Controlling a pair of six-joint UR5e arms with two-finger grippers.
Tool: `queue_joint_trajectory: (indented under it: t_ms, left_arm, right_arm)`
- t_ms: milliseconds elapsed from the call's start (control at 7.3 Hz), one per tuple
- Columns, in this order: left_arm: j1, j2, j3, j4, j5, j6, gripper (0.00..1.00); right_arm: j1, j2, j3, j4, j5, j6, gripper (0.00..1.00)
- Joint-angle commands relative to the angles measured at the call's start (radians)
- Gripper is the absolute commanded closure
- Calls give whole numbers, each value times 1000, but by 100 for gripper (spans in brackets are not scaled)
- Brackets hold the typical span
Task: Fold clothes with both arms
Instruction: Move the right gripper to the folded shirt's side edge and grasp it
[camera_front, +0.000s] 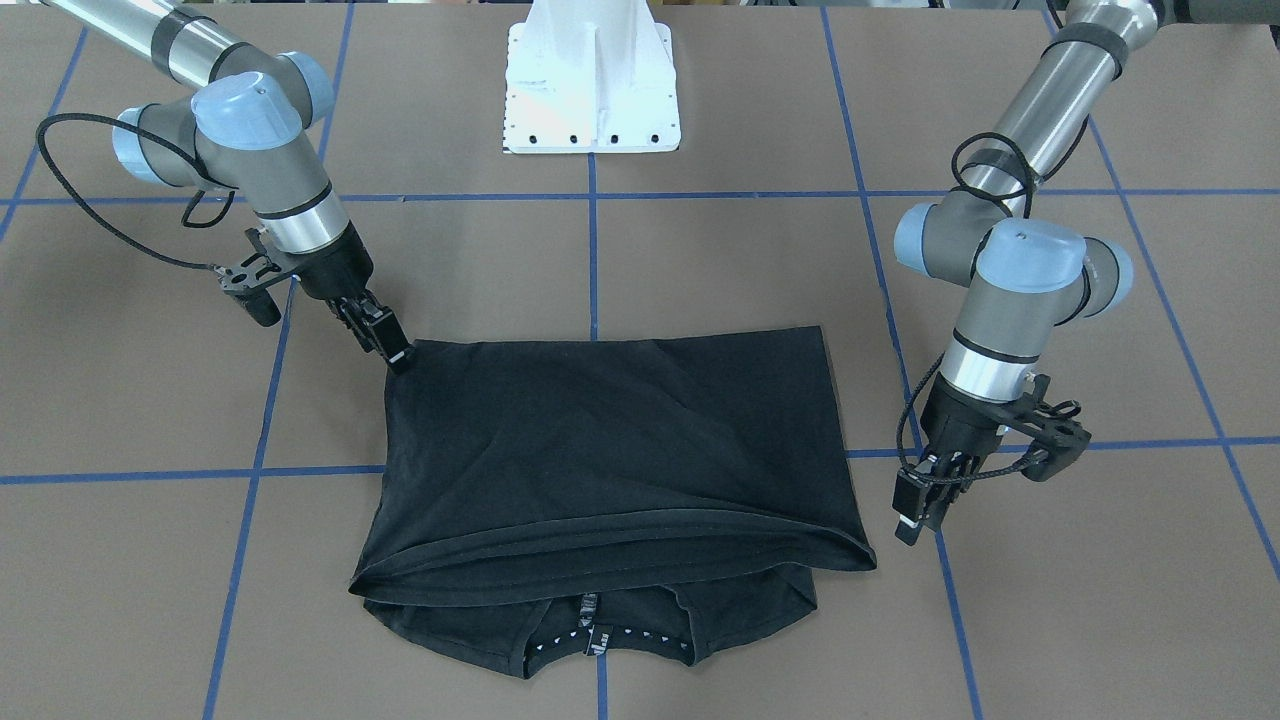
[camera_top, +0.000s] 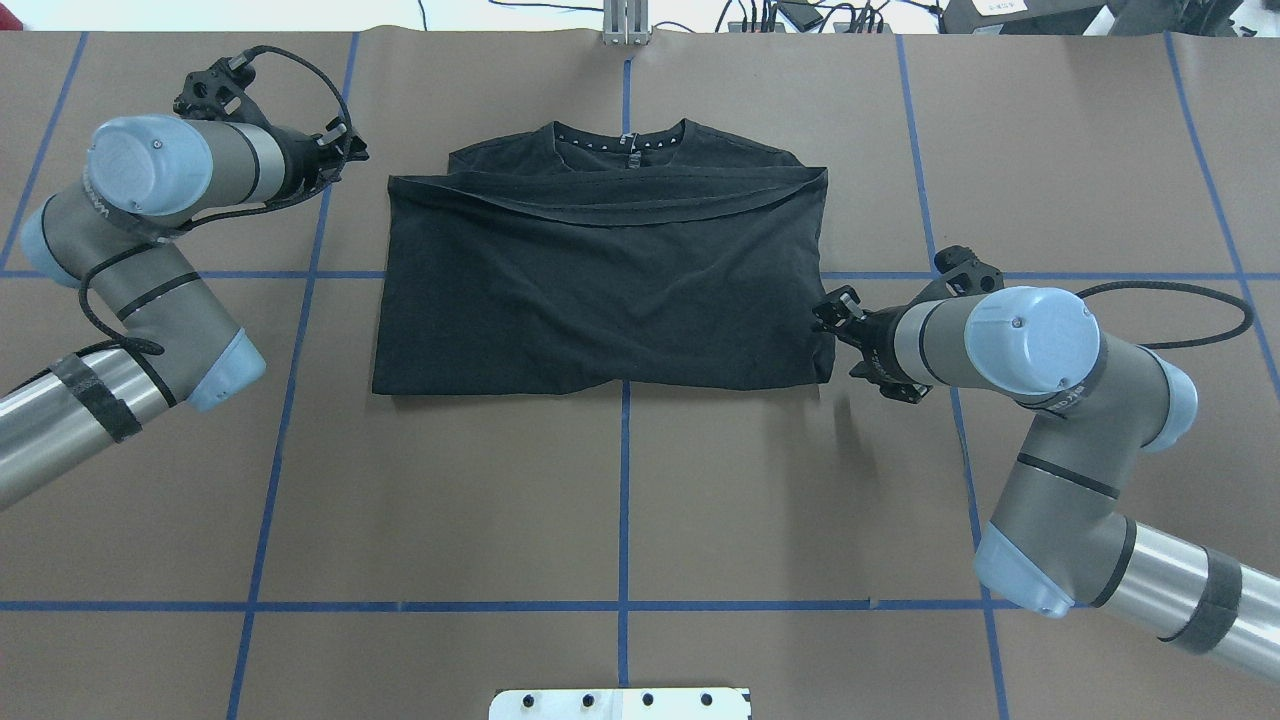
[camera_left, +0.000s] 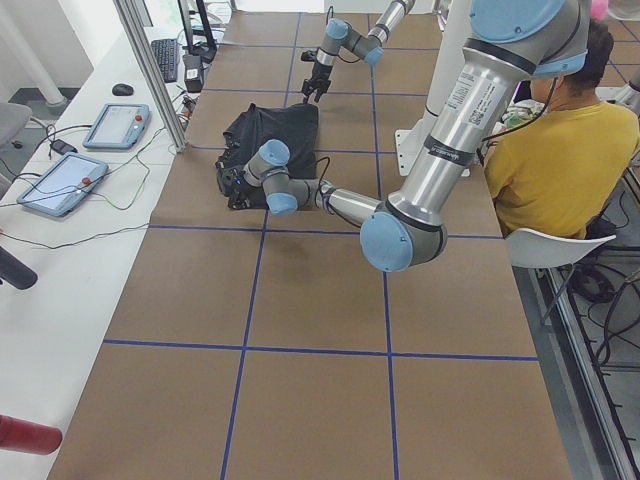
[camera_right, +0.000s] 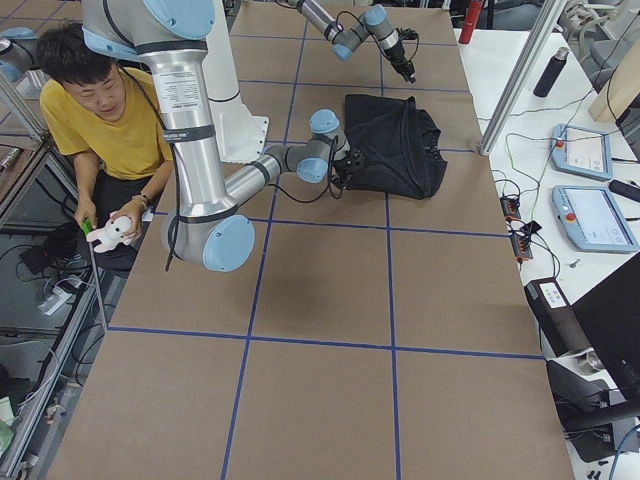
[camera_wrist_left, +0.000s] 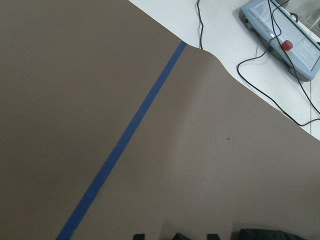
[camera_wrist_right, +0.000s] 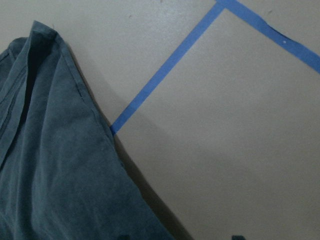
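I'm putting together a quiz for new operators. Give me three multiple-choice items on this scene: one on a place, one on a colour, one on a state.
1. The right gripper is at: A the white base; B the table's edge; C a corner of the T-shirt.
2. The tape lines are: A blue; B red; C yellow.
3. The T-shirt is: A hanging; B folded over; C balled up.
Key: C, its tip meets the corner; A, the grid is blue; B, the cloth lies doubled below the collar.
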Motion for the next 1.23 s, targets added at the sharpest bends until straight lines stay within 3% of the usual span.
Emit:
queue_joint_trajectory:
  t_ms: [0,137,274,411,822,959,1096]
  left_arm:
    - [0,1,0,1,3,0,47]
    - [0,1,0,1,3,0,47]
    - [-2,1,-2,1,4,0,47]
    - [-2,3,0,1,4,0,47]
    - [-2,6,-2,1,3,0,46]
    - [-2,6,-2,1,4,0,46]
    - [-2,6,-2,1,3,0,46]
  right_arm:
    - [-3,4,-33,65,-1,71,27]
    - [-4,4,-34,89,-2,91,34]
    - [-7,5,-46,90,-1,92,55]
    - [-7,5,-49,91,1,93,100]
    - [3,-16,-15,104,31,84,100]
    - [1,-88,56,104,56,84,100]
    - [-10,-233,182,100,55,87,100]
